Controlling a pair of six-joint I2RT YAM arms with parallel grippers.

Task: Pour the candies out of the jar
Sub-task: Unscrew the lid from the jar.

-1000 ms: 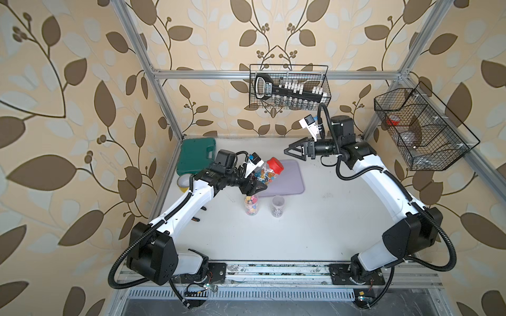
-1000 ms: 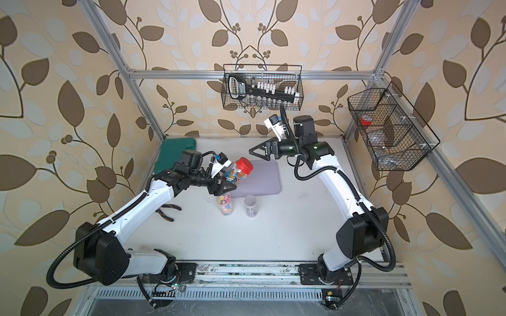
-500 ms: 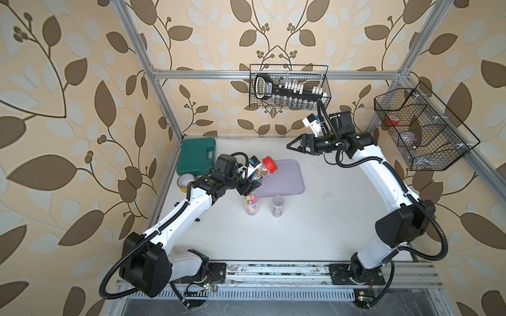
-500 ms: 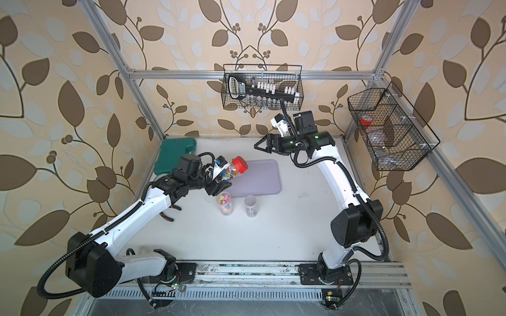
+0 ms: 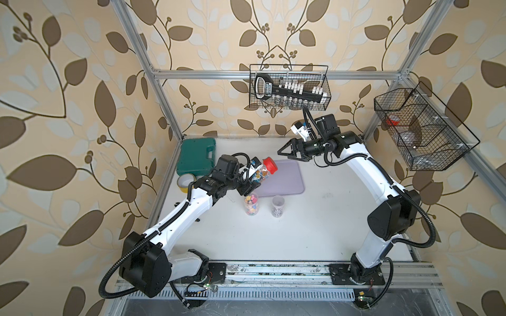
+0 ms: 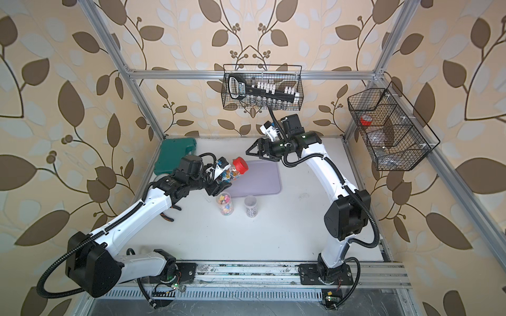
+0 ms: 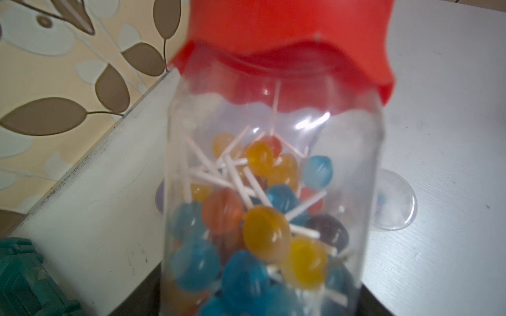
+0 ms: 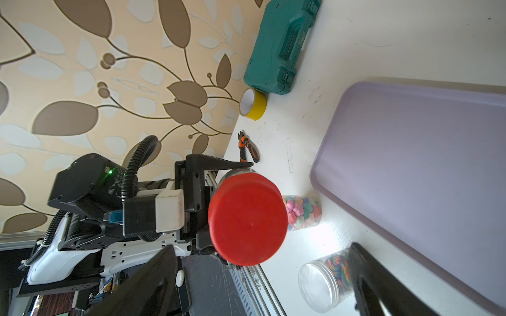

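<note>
The left arm stretches forward and the left tool is clamped on the jar. The jar is held tilted over the tray's corner, lollipops inside and the red lid on. The right arm arches over, and the right tool is spread wide, empty, aimed at the lid but apart from it.

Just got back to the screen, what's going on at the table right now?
The left gripper holds a clear jar of lollipops, tipped toward the purple tray. Its red lid is on, so no candy has come out. The right gripper hangs open in the air, facing the lid but not touching it. A small jar of pastel pieces and a small jar of swirled ones stand on the table beside the tray.
</note>
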